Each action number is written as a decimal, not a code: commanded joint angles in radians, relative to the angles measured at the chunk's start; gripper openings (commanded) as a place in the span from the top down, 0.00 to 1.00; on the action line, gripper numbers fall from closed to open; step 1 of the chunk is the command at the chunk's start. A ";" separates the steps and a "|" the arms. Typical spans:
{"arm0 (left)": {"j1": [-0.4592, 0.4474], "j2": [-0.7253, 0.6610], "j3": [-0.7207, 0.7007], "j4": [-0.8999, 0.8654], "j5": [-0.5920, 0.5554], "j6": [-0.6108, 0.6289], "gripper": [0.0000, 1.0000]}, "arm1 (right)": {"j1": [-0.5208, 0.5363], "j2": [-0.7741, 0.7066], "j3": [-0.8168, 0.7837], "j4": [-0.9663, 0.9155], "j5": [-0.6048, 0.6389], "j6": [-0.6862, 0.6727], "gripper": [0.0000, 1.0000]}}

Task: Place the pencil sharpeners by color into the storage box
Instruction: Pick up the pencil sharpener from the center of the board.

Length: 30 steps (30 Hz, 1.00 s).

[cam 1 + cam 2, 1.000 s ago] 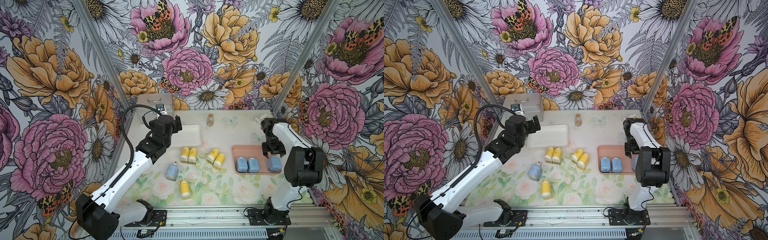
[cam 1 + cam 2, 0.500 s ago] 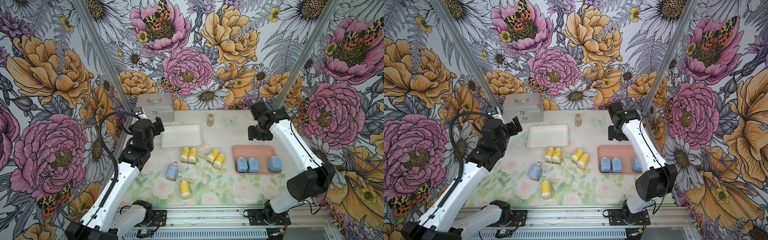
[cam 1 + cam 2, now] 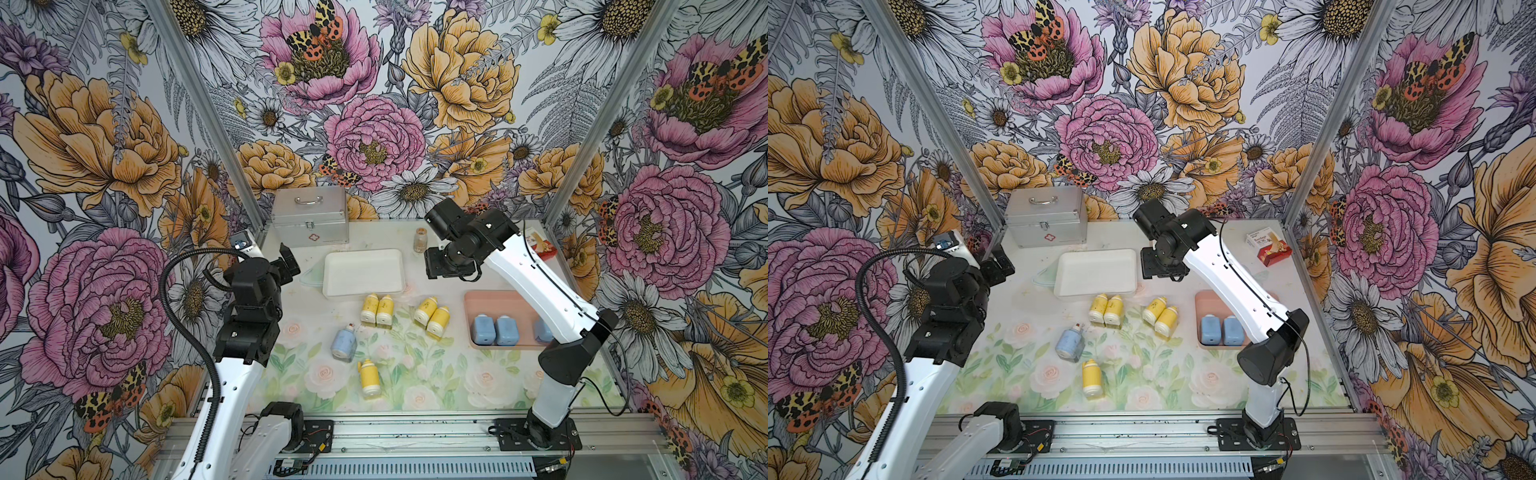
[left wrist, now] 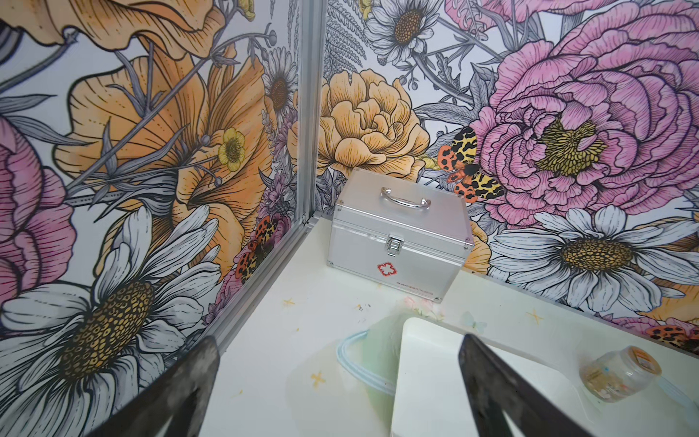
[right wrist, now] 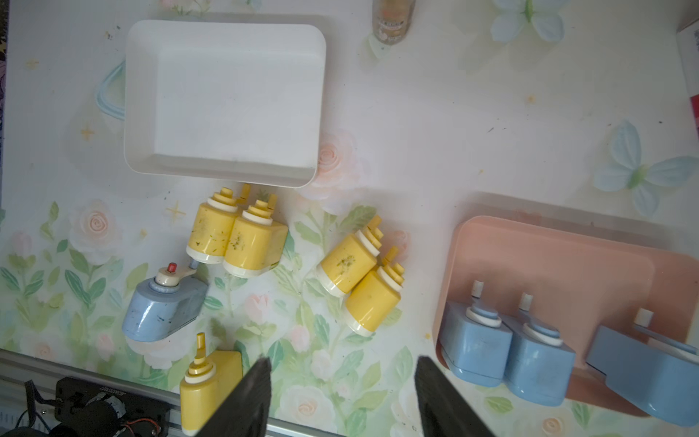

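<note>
Left arm (image 3: 232,386) rises from the near-left base, wrist held high at the left edge of the mat (image 3: 299,332); left gripper (image 3: 290,261) points toward the far-left corner and the shut silver case (image 3: 309,216), jaws spread wide, gripping nothing; white tray (image 3: 363,272) sits right of that gripper, lying over a pale face mask (image 3: 312,275); nearer, on the mat, one blue sharpener (image 3: 344,343) and a lone yellow sharpener (image 3: 369,377); beside them a yellow pair (image 3: 377,308), touching, then a second yellow pair (image 3: 432,316), also touching; brown vial (image 3: 420,240) stands at the far side; right gripper (image 5: 342,363) hangs nose-down just right of the white tray, jaws partway apart, holding nothing; right arm (image 3: 540,286) slants from the near-right base up across the pink tray (image 3: 505,299); that tray holds three blue sharpeners (image 3: 508,330) in a row, the rightmost partly behind the arm in a top view; small carton (image 3: 540,245) far right.
</note>
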 commanded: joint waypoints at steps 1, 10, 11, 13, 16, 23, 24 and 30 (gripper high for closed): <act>0.020 -0.040 -0.035 -0.021 -0.036 0.009 0.01 | 0.052 0.070 0.076 -0.030 -0.035 0.093 0.38; 0.045 -0.063 -0.039 -0.023 -0.054 0.017 0.01 | 0.168 0.192 0.137 0.008 -0.069 0.227 0.36; 0.046 -0.068 -0.041 -0.024 -0.058 0.016 0.01 | 0.176 0.202 0.136 0.019 -0.080 0.242 0.35; 0.047 -0.078 -0.044 -0.024 -0.064 0.017 0.01 | 0.190 0.220 0.138 0.031 -0.086 0.271 0.34; 0.047 -0.088 -0.049 -0.022 -0.081 0.023 0.01 | 0.207 0.247 0.138 0.045 -0.090 0.303 0.33; 0.047 -0.100 -0.051 -0.022 -0.090 0.025 0.02 | 0.241 0.310 0.138 0.099 -0.142 0.388 0.30; 0.048 -0.100 -0.051 -0.022 -0.092 0.025 0.01 | 0.248 0.318 0.138 0.107 -0.147 0.400 0.29; 0.048 -0.112 -0.054 -0.022 -0.103 0.026 0.01 | 0.294 0.368 0.159 0.145 -0.157 0.485 0.29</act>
